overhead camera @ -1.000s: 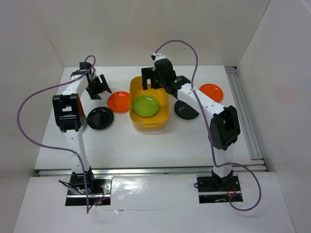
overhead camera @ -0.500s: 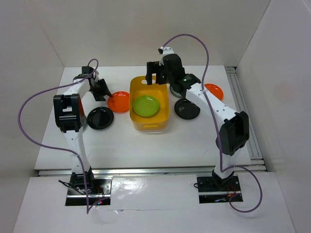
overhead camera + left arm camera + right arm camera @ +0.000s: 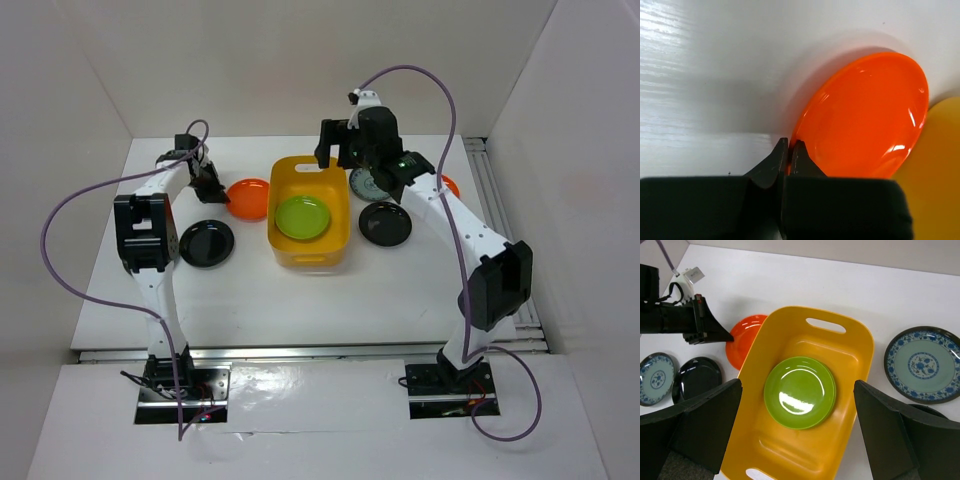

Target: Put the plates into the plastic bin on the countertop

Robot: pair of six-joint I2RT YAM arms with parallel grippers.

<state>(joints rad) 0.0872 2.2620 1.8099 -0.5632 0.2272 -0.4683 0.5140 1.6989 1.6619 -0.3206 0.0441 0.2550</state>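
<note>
left fingers (image 3: 771,163) pinch orange plate (image 3: 865,115) rim; white tag (image 3: 693,274) unreadable

A white countertop (image 3: 260,300) sits boxed in by plain white walls (image 3: 300,60) on three sides. A metal rail (image 3: 310,352) lines its front edge and a side rail (image 3: 500,230) its right, while light glints off the glossy front ledge (image 3: 320,425).
</note>
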